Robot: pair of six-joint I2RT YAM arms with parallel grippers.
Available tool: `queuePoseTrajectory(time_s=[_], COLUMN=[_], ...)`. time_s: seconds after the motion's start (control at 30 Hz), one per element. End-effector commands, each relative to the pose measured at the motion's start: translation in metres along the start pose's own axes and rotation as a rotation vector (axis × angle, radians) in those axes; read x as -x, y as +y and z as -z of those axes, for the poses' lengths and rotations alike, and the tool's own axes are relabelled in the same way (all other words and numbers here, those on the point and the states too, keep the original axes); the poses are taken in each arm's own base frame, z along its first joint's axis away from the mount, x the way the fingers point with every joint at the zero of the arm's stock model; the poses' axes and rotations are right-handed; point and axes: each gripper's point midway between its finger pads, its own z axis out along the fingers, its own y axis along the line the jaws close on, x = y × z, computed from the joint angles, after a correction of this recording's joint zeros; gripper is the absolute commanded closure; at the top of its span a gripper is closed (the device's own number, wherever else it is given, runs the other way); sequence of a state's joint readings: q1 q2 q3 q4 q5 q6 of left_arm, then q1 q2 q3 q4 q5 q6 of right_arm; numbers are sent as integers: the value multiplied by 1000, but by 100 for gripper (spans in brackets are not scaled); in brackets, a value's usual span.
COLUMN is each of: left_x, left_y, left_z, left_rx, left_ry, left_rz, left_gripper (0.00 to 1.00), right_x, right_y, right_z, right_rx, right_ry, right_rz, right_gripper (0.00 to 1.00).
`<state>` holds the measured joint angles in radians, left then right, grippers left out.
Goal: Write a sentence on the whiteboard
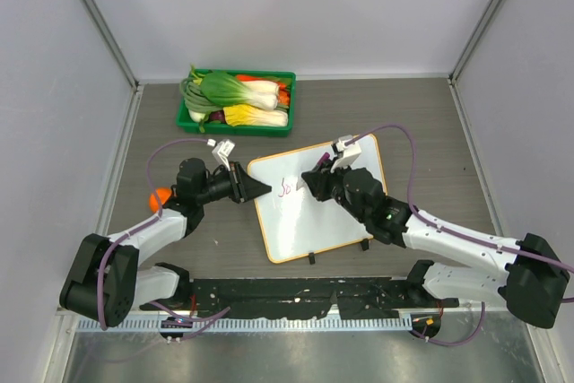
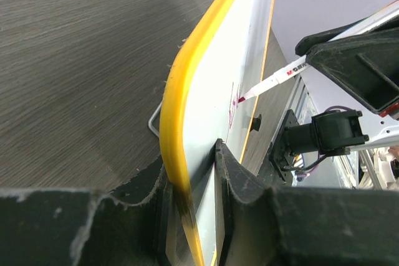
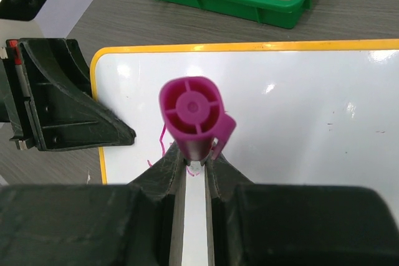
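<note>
- The whiteboard (image 1: 318,213) sat mid-table between the two arms, turned askew, its far edge near the tray (image 1: 235,125).
- The left gripper (image 1: 260,188) was clenched on the whiteboard's left edge; in the left wrist view its fingers (image 2: 234,175) pinched the yellow rim from both sides.
- The right gripper (image 1: 309,181) grasped a marker (image 3: 192,107), its purple end sticking up between the jaws in the right wrist view.
- The marker's tip touched the white face close to the left edge, just beside the left gripper.
- The writing (image 1: 285,187) was only a few thin purple-pink strokes at the marker's tip; no word could be read.
- Two small black feet showed on the whiteboard's near edge.
- The tray, green, stood at the far side of the table (image 1: 413,123) and held leafy vegetables (image 1: 242,100).
- A small orange object (image 1: 161,196) lay beside the left arm, partly hidden by it.
</note>
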<state>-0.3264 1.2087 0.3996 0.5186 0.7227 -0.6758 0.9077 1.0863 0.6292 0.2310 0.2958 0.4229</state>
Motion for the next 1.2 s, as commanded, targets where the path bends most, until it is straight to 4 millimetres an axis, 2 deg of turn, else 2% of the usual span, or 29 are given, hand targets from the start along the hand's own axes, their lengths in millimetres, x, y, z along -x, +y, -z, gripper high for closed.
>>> queuePoseTrajectory(time_s=[0.0,0.63,0.73,1.0,1.1,1.17], left_x=[-19,-18,-18,-18,-18,-18], left_y=[43,43,43,43,43,43], left_z=[4,3,3,3,4,4], left_rx=[162,163,163,163,163,163], left_ry=[25,23,23,23,23,24], left_rz=[-87,-86,-86,-87,-88,-85], left_gripper=[100,100,100,100,100,100], right_x=[-13,-47,-36,-8,4,12], right_y=[-9,-2,7,57,63,59], right_z=[5,11,13,20,18,14], right_rx=[-22,56,92,317,341,322], right_ry=[38,146,122,89,64,47], right_rz=[7,-9,-24,-93,-111,-113], right_gripper=[99,99,99,99,99,99])
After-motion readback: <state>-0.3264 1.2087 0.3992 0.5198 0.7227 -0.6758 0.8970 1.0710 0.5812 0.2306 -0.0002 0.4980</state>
